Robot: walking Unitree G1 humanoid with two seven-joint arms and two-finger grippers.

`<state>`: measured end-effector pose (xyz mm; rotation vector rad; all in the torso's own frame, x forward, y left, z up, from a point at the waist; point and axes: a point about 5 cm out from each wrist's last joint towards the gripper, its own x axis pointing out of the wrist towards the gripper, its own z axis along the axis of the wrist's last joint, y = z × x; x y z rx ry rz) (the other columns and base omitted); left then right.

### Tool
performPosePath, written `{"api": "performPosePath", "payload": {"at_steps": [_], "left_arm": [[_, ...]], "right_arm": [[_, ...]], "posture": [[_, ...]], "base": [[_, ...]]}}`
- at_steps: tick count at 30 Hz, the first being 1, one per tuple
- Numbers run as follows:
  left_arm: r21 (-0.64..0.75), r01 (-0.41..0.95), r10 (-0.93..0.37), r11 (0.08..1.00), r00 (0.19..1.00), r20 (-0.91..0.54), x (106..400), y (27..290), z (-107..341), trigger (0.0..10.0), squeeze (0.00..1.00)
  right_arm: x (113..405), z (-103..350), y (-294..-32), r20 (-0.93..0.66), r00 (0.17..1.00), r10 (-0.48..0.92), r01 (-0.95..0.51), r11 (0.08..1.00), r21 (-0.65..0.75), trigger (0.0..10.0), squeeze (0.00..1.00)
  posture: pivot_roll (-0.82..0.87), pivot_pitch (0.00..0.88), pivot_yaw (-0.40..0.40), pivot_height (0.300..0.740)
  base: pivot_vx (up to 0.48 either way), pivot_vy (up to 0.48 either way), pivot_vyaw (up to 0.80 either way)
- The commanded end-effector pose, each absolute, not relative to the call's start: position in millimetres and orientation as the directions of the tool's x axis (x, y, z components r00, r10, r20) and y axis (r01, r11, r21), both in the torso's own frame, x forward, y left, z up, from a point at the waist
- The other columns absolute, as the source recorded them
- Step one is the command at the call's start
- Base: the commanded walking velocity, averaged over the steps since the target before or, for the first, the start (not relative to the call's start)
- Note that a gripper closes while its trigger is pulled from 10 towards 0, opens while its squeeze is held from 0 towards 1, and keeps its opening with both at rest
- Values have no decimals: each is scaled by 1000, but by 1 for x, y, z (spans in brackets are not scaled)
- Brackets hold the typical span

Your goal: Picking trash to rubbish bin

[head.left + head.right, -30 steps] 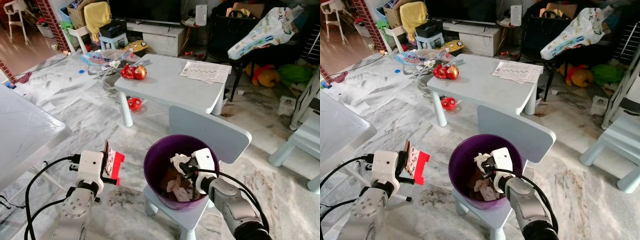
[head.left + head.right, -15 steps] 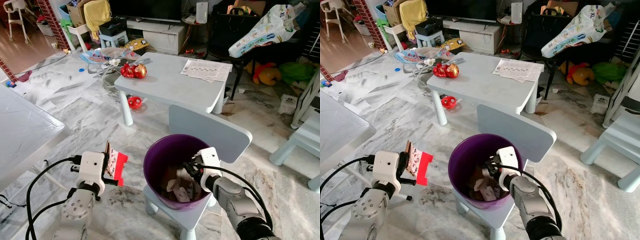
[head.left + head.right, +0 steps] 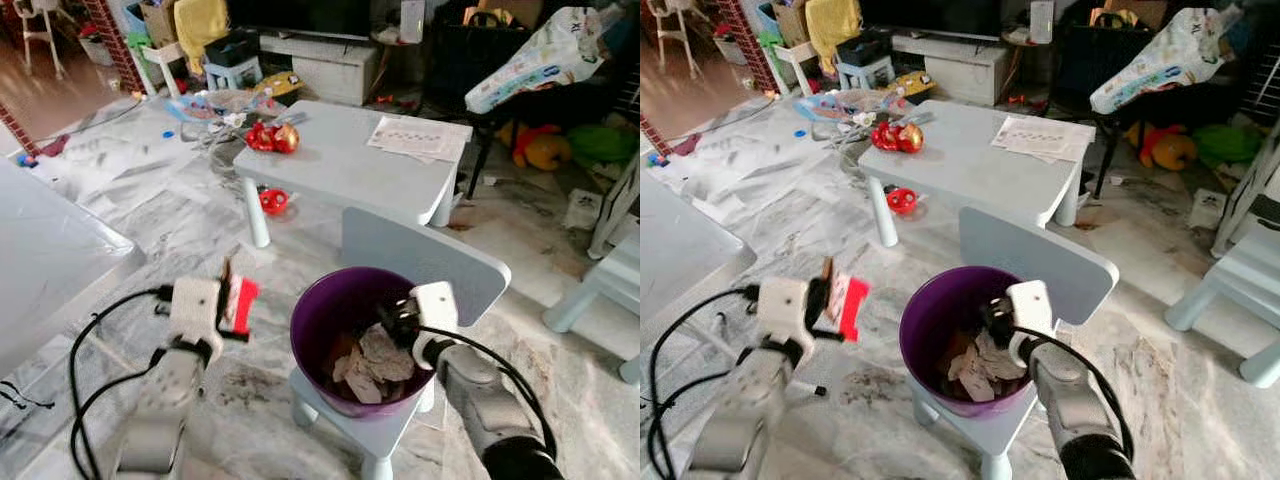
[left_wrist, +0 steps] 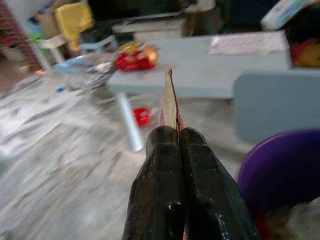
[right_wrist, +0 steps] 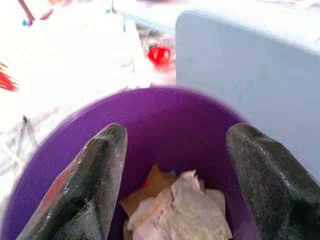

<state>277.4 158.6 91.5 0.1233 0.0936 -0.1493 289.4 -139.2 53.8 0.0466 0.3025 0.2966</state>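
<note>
Right gripper hung over the purple bin, jaws released, crumpled paper inside. Left gripper, left of bin, jaws clenched on a red card.

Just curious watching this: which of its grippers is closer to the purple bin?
Right. The right gripper hangs open over the purple bin; the left gripper, pinching a red wrapper, is beside it.

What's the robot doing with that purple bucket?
It is tidying up trash. The purple bin stands on a small chair and holds crumpled paper. The right gripper hangs open just over the bin, holding nothing. The left gripper is beside the bin, shut on a flat red and white wrapper that is not in yet.
</note>
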Motion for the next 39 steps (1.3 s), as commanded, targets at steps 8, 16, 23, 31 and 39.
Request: {"api": "performPosePath", "payload": {"at_steps": [8, 16, 23, 31, 39], "left_arm": [[34, 381, -374, 924, 918, -132, 299, 99, 86, 10000, 0], [-16, 543, -536, 839, 823, -188, 309, 60, 73, 10000, 0], [-116, 568, -577, 815, 774, -261, 310, 44, 55, 10000, 235], [-166, 563, -585, 810, 751, -307, 306, 37, 42, 10000, 1000], [-159, 500, -524, 851, 804, -280, 315, 47, 45, 10000, 1000]], "right_arm": [[255, 88, -137, -285, 859, 425, -395, 905, 161, 10000, 1000], [221, 94, -145, -461, 717, 522, -451, 852, 264, 10000, 0], [212, 91, -144, -539, 653, 531, -439, 846, 301, 10000, 0], [209, 93, -141, -564, 618, 548, -461, 833, 305, 10000, 0], [209, 94, -136, -568, 607, 555, -465, 828, 312, 10000, 0]], "posture": [[-78, 53, 97, 740], [-131, 41, 120, 740], [-141, 34, 121, 740], [-147, 36, 119, 740], [-145, 39, 119, 740]], "base": [[0, 0, 0], [0, 0, 0], [0, 0, 0], [0, 0, 0], [0, 0, 0]]}}
